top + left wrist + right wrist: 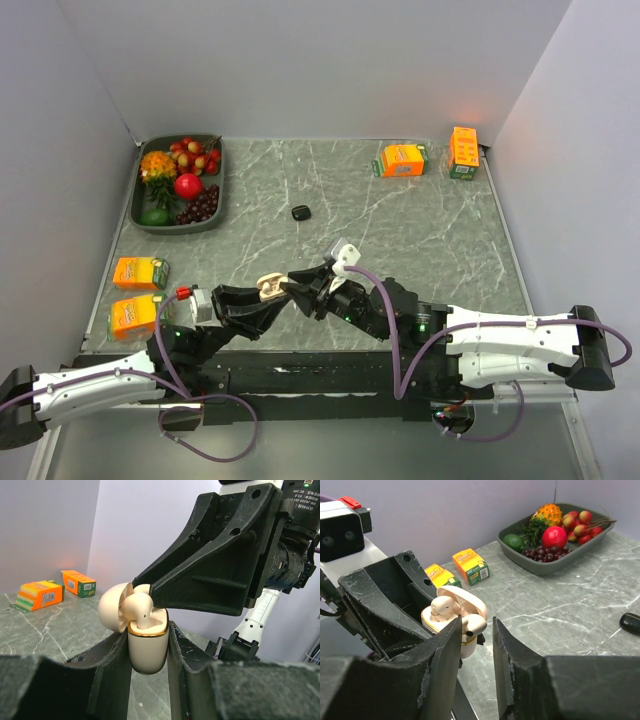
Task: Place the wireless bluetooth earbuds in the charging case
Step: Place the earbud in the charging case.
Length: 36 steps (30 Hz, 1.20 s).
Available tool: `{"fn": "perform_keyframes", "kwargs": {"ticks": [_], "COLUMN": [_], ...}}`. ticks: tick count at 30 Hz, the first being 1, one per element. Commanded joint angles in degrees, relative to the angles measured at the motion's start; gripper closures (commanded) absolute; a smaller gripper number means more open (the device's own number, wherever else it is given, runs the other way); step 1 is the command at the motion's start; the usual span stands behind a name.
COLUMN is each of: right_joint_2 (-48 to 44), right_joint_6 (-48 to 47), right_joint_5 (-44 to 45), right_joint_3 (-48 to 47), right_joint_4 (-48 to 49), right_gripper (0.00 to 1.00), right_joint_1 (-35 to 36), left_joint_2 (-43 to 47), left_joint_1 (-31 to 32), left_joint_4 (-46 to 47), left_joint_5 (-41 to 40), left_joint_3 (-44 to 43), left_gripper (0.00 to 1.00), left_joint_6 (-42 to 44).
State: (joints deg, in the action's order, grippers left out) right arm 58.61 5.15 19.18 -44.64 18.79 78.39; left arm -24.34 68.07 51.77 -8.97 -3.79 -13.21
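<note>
While the left gripper (146, 639) clamps the open cream charging case (146, 655) holding two cream earbuds (445, 608), the right gripper (476, 631) gapes.

Up and right of the charging case (146, 647), a small label (300, 491) on the right arm (287, 565) says "DC 24V". Print on the orange boxes (42, 595) left of it is too small.

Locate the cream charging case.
Top view, near-centre: the open cream plastic charging case is clamped in the left gripper, with the right gripper at its right.
</note>
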Motion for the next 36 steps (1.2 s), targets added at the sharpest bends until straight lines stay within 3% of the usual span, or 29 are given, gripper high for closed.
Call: {"fn": "perform_keyframes", "kwargs": {"ticks": [1,4,8,16,19,20,23,24,25,27,34,36], "right_joint_2": [-1.5,-1.7,-3.1,-5.0,-4.5,-3.9,-2.9,-3.2,-3.6,-3.1,-2.5,-2.3], "right_joint_6": [-0.3,-0.4,-0.2,-0.1,3.6,7.8,11.5,11.9,12.4,13.9,23.6,25.9], "right_joint_5": [-0.5,-1.1,-0.3,1.6,2.8,1.4,-3.9,-4.7,-5.8,-6.5,-10.2,-14.9], "right_joint_3": [-1.1,-1.1,-1.8,-3.6,-6.5,-8.2,-12.7,-12.9,-13.3,-15.4,-21.5,-22.9], "right_joint_4": [0.3,0.6,0.3,-1.7,-6.2,-13.4,-18.5,-18.5,-18.5,-22.4,-34.9,-37.0], "right_gripper": [0.65,0.67,0.59,0.54,0.51,0.50,0.47,0.42,0.24,0.19,0.28,0.30], "right_joint_1": [0.3,0.4,0.3,0.3,-0.4,-2.5,-3.9,-3.9,-4.2,-4.6,-9.8,-12.1], "left_joint_2": [0.1,0.0,0.2,-0.3,-0.4,-0.4,-0.2,-0.1,-0.1,0.1,-0.3,-0.7], "left_joint_1": [0.2,0.2,0.3,0.2,0.2,0.2,0.3,0.3,0.2,0.3,0.3,0.3], "left_joint_4": [3.4,3.4,3.3,3.8,3.9,3.6,3.2,2.8,2.8,2.5,3.1,3.4], "left_joint_5": [0.2,0.2,0.0,-0.1,0.0,0.0,0.0,0.0,-0.2,-0.3,-3.2,-4.2], "left_joint_3": [-2.4,-2.4,-2.2,-2.1,-2.2,-2.2,-2.3,-2.3,-2.3,-2.3,-1.7,-1.4], "left_gripper": [0.99,0.99,0.99,0.99,0.99,0.99,0.99,0.99,0.99,0.99,0.99,0.99], "left_joint_6": [-0.6,-0.6,-0.6,-0.3,-0.4,-0.3,-0.1,-0.1,0.0,0.0,2.4,3.5]}}
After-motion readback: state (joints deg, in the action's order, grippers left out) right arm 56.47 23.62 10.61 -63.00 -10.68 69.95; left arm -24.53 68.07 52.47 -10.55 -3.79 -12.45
